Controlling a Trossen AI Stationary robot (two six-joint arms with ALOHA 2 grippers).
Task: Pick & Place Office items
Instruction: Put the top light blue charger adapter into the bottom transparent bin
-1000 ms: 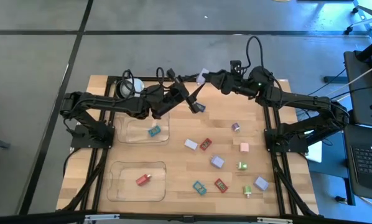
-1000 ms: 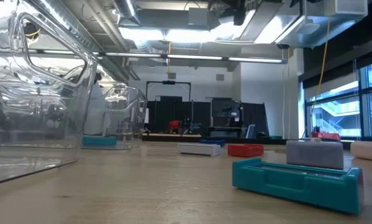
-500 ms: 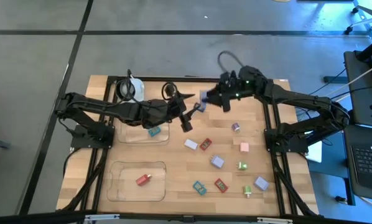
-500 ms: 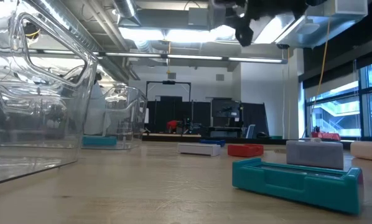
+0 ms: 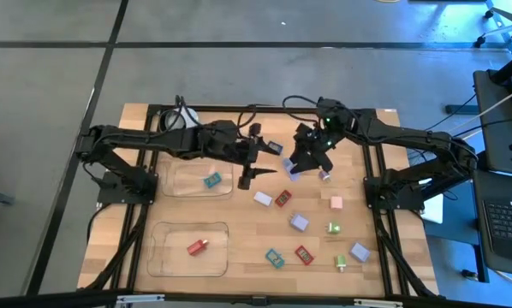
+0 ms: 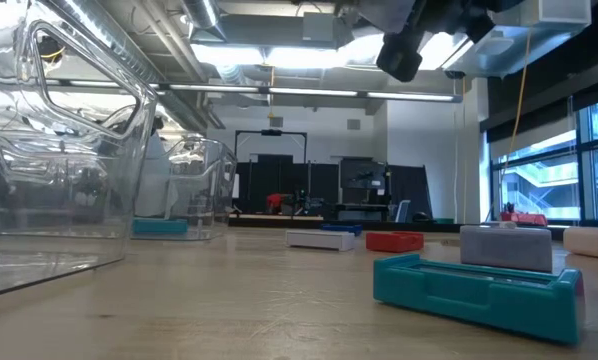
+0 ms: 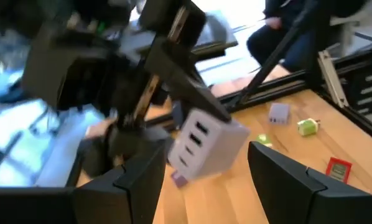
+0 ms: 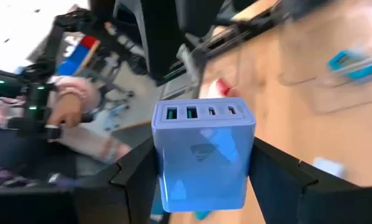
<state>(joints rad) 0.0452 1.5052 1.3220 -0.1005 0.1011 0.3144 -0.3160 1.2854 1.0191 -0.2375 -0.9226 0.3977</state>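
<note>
We see the right gripper (image 5: 294, 168) closed on a lavender charger block (image 8: 203, 152), its two dark fingers pressed against the block's sides, holding it in the air over the middle of the table (image 5: 384, 274). The block's face with its row of ports shows clearly in the right wrist view, and the left wrist view catches the same block (image 7: 204, 144) hanging from the right arm's fingers. To the left of it, the left gripper (image 5: 247, 176) hangs over the table with its fingers spread apart and nothing between them, close to the held block but apart from it. Just left of that gripper we find a clear tray (image 5: 177, 190) holding a teal piece (image 5: 212, 180); a second clear tray (image 5: 157, 257), nearer, holds a red piece (image 5: 197, 247). The other office items lie scattered on the right half of the table, among them a red piece (image 5: 282, 198), a pink piece (image 5: 336, 203) and a green piece (image 5: 333, 228).
</note>
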